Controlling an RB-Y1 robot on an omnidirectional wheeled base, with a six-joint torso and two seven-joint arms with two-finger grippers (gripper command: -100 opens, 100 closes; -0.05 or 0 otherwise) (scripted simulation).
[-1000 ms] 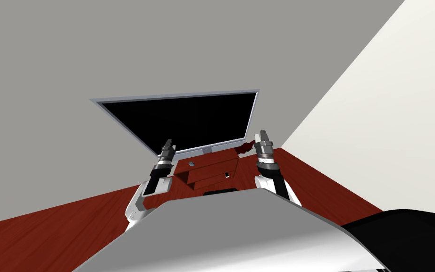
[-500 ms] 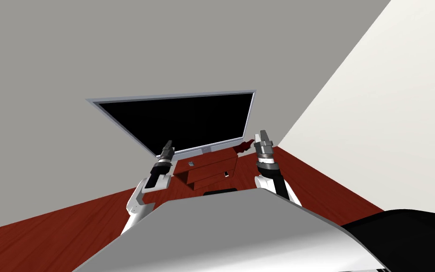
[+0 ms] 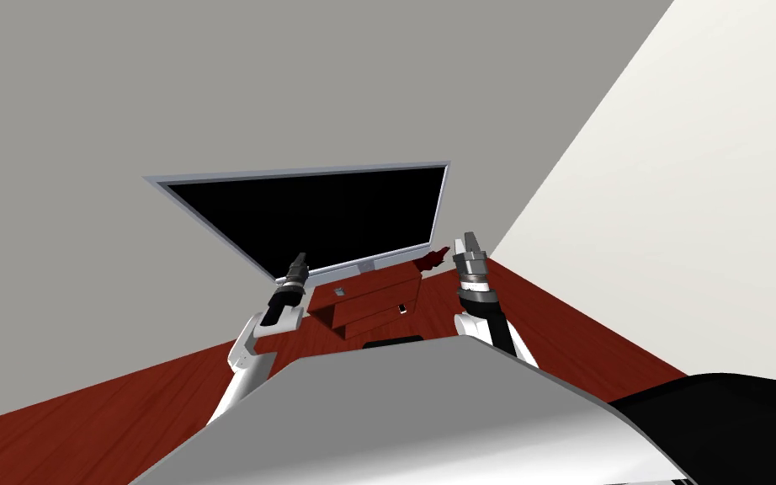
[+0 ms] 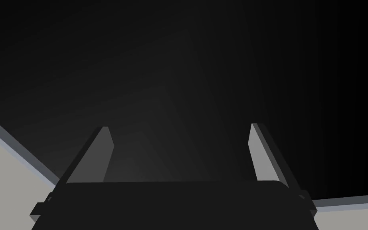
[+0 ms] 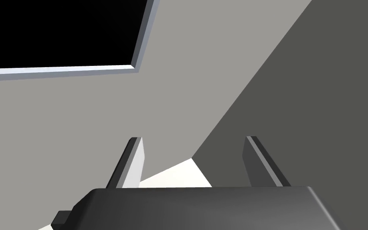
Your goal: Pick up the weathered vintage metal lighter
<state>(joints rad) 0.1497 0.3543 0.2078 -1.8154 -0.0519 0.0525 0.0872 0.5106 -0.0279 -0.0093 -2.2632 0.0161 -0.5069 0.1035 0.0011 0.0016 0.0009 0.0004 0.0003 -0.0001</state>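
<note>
Red-brown desk (image 3: 378, 287) has my left end effector (image 3: 299, 256) at nine o'clock, right end effector (image 3: 468, 241) at three, both spread.

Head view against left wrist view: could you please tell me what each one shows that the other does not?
Head view: a red-brown wooden stand with a small grey thing and a small white thing on it, and the right gripper raised beside it. Left wrist view: the left gripper with its fingers apart, open. Both: the black screen in its light grey frame, before the left gripper.
</note>
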